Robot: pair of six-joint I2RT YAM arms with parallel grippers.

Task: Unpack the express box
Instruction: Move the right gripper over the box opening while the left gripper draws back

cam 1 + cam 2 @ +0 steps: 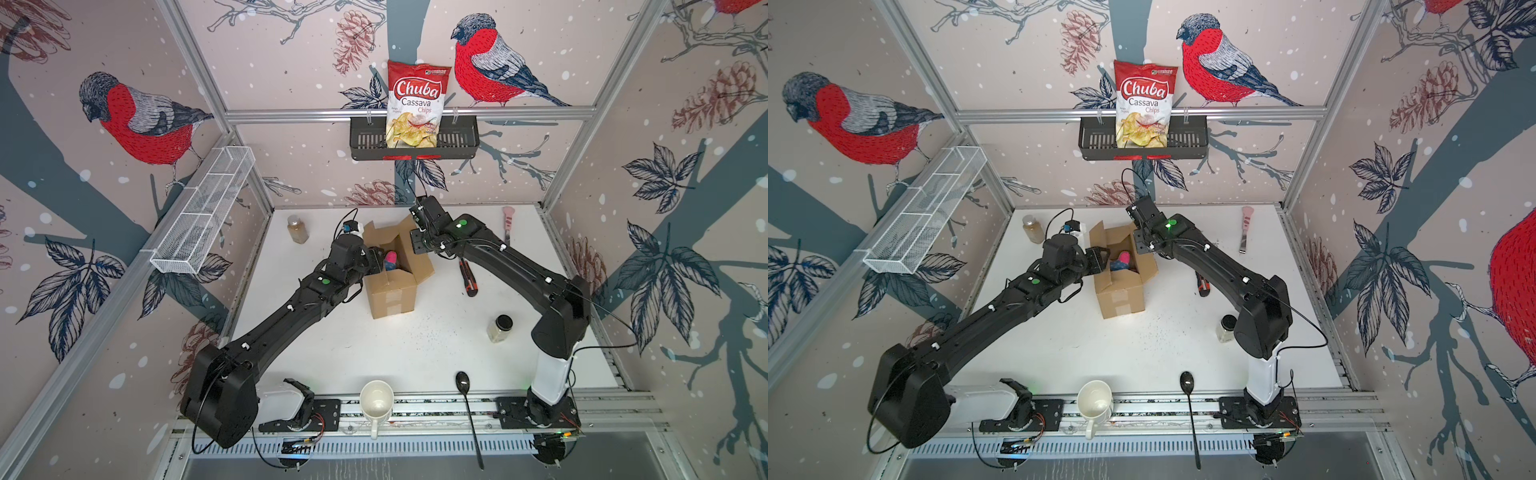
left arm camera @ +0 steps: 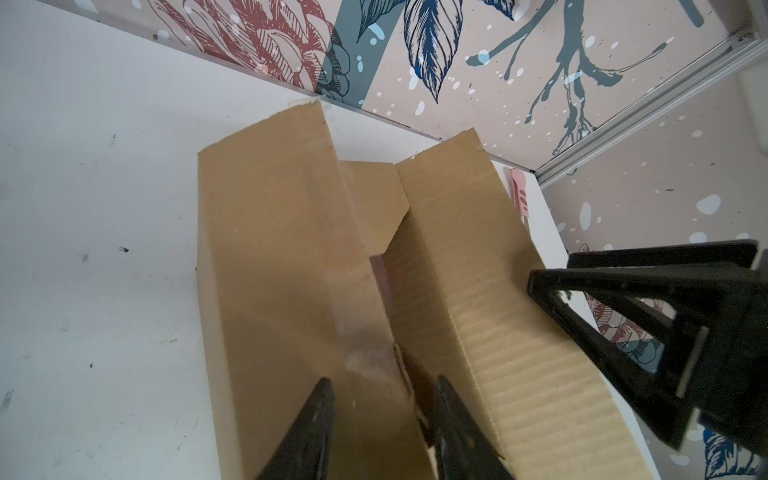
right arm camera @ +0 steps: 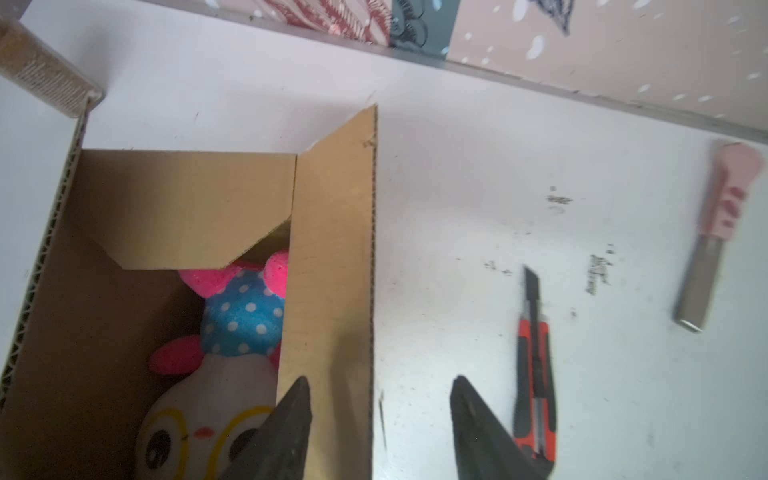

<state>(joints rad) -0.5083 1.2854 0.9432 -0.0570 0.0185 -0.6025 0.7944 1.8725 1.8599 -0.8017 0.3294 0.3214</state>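
Cardboard box (image 1: 392, 291) open, toy (image 3: 237, 316) showing. Right gripper (image 3: 380, 384) straddles flap (image 3: 332, 249), jaws apart, empty; left gripper (image 2: 384, 380) part-open, empty. Next, likely: pinch toy.

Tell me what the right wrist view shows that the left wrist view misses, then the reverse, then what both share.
Only the right wrist view: the plush toy inside the express box, and the utility knife. Only the left wrist view: clear tape on a flap's outer face. Both: the box's raised flaps and the pink-handled tool.
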